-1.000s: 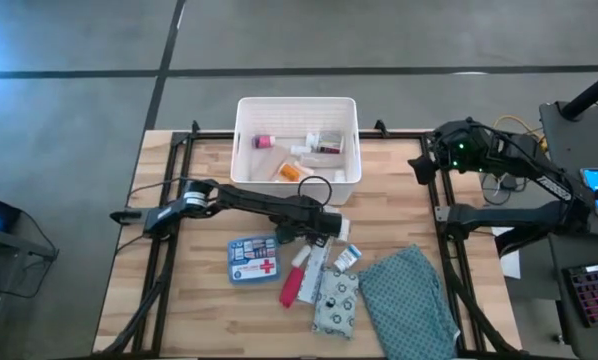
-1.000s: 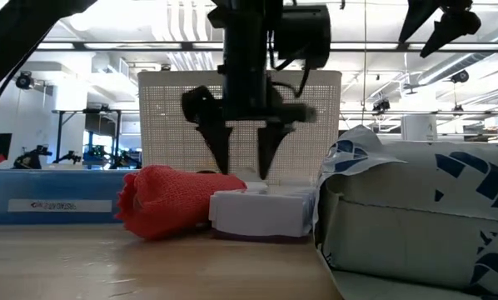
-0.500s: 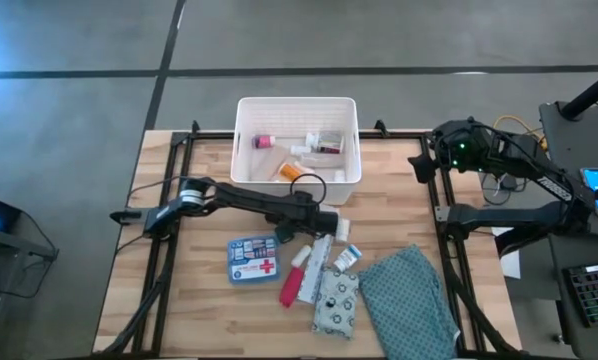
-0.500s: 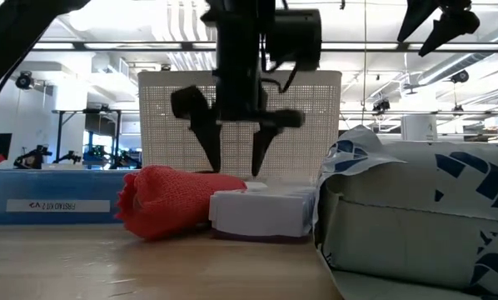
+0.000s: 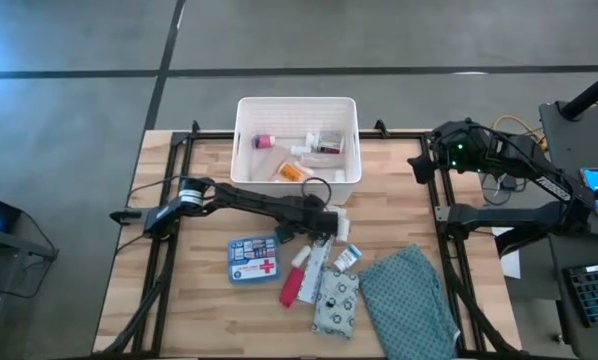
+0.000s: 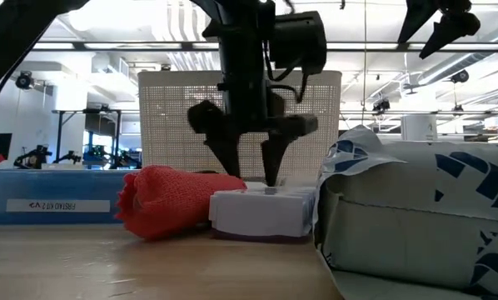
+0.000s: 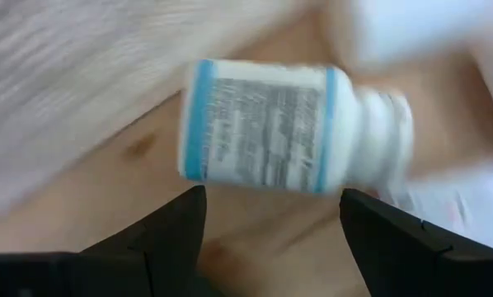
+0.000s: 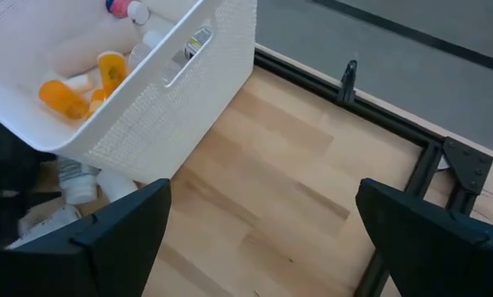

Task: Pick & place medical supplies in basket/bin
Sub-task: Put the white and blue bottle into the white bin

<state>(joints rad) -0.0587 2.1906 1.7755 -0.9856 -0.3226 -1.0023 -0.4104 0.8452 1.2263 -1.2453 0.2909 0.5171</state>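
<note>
Several vials already lie in the white lattice plastic basket [image 5: 297, 140]; blue first-aid box [image 5: 253, 258], red tube [image 5: 295, 279] and patterned pouch [image 5: 336, 300] remain on the table; the left gripper [image 5: 322, 226], fingers spread, is short of a white blue-banded pill bottle [image 7: 292, 128], ungrasped; the right gripper [image 8: 255, 247] waits open at the table's far right corner.

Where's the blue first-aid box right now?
High view: the blue first-aid box lies flat on the table left of centre, just left of the red tube, below the left arm.

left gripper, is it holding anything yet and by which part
Nothing is held. The left gripper is open, its fingertips short of a white pill bottle lying on the table, not closed on it.
</note>
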